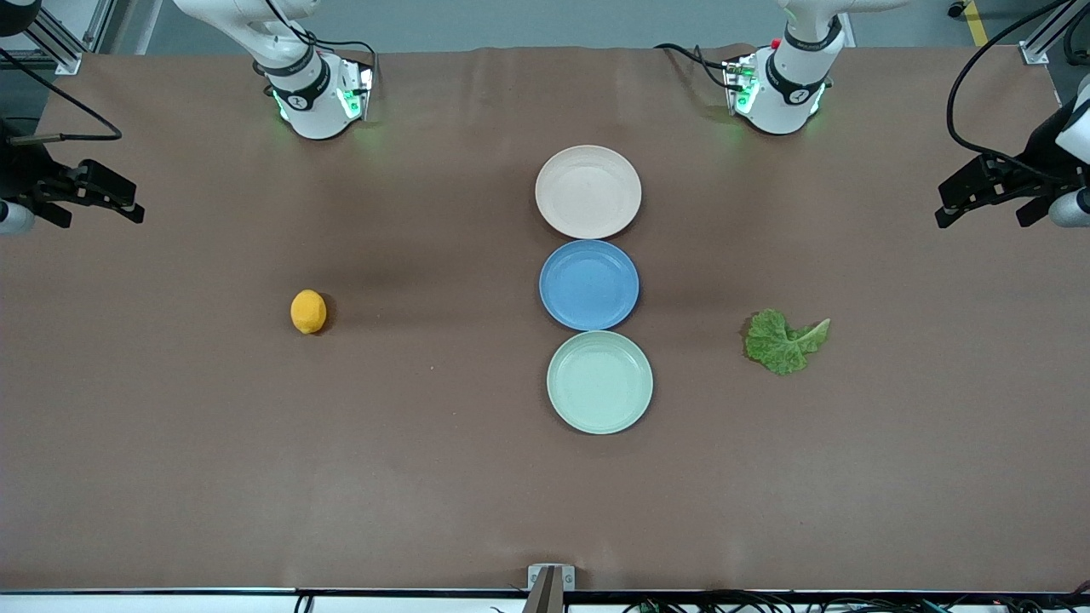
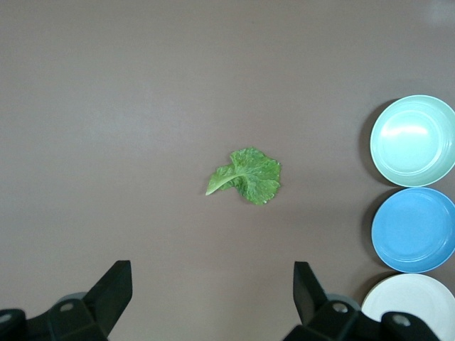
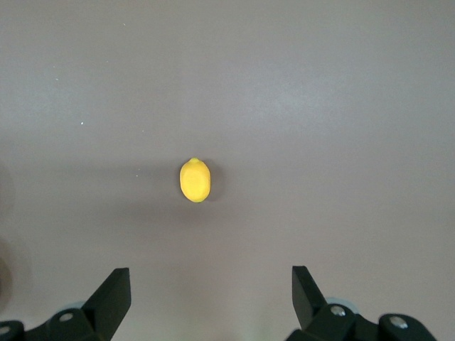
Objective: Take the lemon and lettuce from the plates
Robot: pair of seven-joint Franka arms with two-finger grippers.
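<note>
The lemon point(image 1: 308, 312) lies on the bare table toward the right arm's end, on no plate. It shows in the right wrist view point(image 3: 195, 180) too. The lettuce point(image 1: 783, 340) lies flat on the bare table toward the left arm's end, also seen in the left wrist view point(image 2: 247, 175). The beige-pink plate point(image 1: 588, 191) and the mint green plate point(image 1: 599, 382) are empty. My right gripper point(image 1: 128, 202) is open and empty over the right arm's end of the table. My left gripper point(image 1: 945, 207) is open and empty over the left arm's end.
An empty blue plate point(image 1: 588, 284) sits between the beige-pink and mint plates; the three form a row down the table's middle. The beige-pink plate is farthest from the front camera. The brown table point(image 1: 426, 477) is bare around the lemon and lettuce.
</note>
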